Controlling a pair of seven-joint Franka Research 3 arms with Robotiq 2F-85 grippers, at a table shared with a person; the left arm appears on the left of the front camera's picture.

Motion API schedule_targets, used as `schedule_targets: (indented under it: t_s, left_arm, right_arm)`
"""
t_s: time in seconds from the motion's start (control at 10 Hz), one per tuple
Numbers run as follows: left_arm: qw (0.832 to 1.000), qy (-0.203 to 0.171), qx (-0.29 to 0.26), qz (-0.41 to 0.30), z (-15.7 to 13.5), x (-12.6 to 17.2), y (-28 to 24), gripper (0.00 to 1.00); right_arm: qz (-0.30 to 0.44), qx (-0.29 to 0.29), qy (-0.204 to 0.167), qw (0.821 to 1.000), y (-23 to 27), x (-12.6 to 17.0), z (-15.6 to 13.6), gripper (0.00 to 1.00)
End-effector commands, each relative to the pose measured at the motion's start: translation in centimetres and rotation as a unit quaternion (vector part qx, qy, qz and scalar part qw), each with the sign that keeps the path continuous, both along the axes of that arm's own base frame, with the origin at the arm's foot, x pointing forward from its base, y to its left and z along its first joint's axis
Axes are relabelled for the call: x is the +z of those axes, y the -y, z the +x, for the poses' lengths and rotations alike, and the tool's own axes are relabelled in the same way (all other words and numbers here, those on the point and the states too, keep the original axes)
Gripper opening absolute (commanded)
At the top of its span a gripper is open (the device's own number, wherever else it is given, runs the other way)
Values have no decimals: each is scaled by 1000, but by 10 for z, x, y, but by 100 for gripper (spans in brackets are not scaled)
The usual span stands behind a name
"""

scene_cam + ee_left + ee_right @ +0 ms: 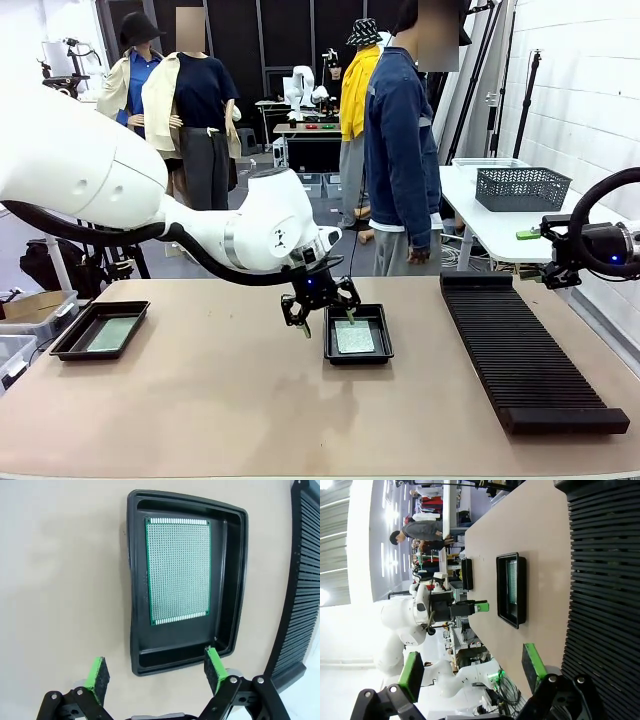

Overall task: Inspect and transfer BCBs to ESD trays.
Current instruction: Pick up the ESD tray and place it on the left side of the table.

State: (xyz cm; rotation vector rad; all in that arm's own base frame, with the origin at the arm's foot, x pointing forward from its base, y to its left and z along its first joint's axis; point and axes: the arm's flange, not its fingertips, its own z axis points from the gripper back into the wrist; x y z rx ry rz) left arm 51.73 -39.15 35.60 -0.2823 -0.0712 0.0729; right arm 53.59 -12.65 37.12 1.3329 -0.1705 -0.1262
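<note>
Beige tabletop carries two shallow black plastic trays: the middle tray holds a thin green perforated circuit board lying flat; the left tray holds a second green board, hard to make out. Just above the middle tray's near-left rim, the left gripper hangs spread, holding nothing. A long black ribbed rack lies right. At far right the right gripper stands wide, empty; a person stands beyond.

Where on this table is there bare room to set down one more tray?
Bare tabletop lies between the left ESD tray and the middle ESD tray, and along the near edge. It is tighter between the middle tray and the slotted rack, to the right of the open left gripper.
</note>
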Motion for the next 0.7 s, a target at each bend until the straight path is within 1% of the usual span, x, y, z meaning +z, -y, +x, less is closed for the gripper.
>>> schedule_targets:
  t_s: [0.0, 0.2, 0.4, 0.6]
  left_arm:
    - [999, 20, 29, 25, 12, -9, 11, 100]
    - [998, 48, 36, 22, 25, -17, 12, 100]
    - [998, 52, 28, 1, 32, -23, 13, 100]
    - [998, 49, 32, 5, 37, -27, 12, 100]
  right_arm:
    - [4, 3, -5, 1000, 1, 2, 4, 100]
    - [4, 3, -5, 1000, 1, 2, 4, 100]
    - [4, 3, -5, 1000, 1, 2, 4, 100]
    - [4, 3, -5, 1000, 1, 2, 4, 100]
